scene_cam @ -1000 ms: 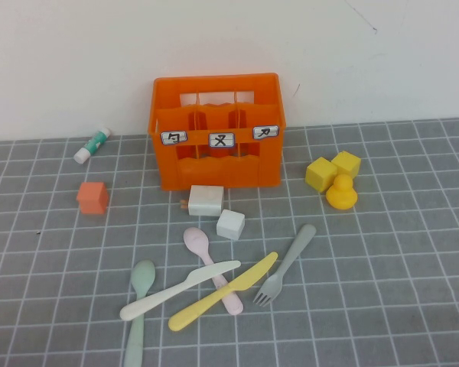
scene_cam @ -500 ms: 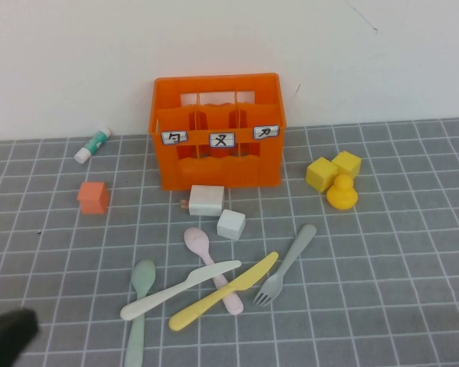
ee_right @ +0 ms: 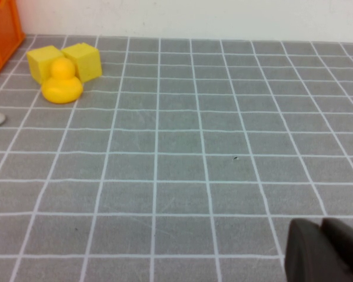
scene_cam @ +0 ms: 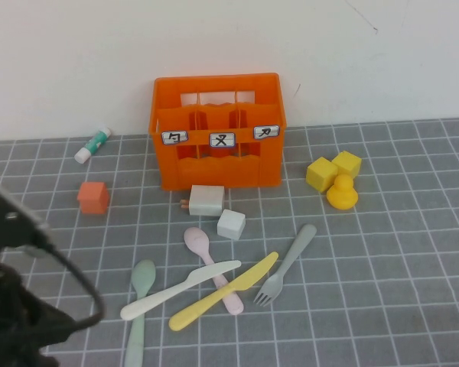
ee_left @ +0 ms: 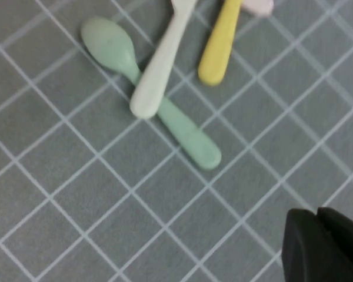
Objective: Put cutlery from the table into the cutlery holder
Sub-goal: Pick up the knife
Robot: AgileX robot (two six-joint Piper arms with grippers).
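Note:
The cutlery lies in a loose pile on the table (scene_cam: 382, 290) in front of the orange cutlery holder (scene_cam: 218, 164): mint-green spoon (scene_cam: 141, 279), pink spoon (scene_cam: 197, 241), white knife (scene_cam: 180, 289), yellow knife (scene_cam: 222, 292) and grey fork (scene_cam: 287, 264). The white knife crosses the pink spoon. My left arm (scene_cam: 19, 306) shows at the front left, left of the mint spoon. In the left wrist view my left gripper (ee_left: 317, 235) is shut and empty above bare tiles, apart from the mint spoon (ee_left: 188, 138), white knife (ee_left: 159, 70) and yellow knife (ee_left: 219, 47). My right gripper (ee_right: 323, 241) is shut and empty over bare tiles.
Two white blocks (scene_cam: 218, 212) lie between holder and cutlery. A small orange cube (scene_cam: 92, 196) and a white-and-green tube (scene_cam: 92, 144) lie at the left. Two yellow cubes (scene_cam: 333, 168) and a yellow duck (scene_cam: 341, 191) sit at the right. A white wall stands behind.
My left arm has come into the high view from the bottom left corner and now reaches higher and further in. The cutlery and the other objects have not moved.

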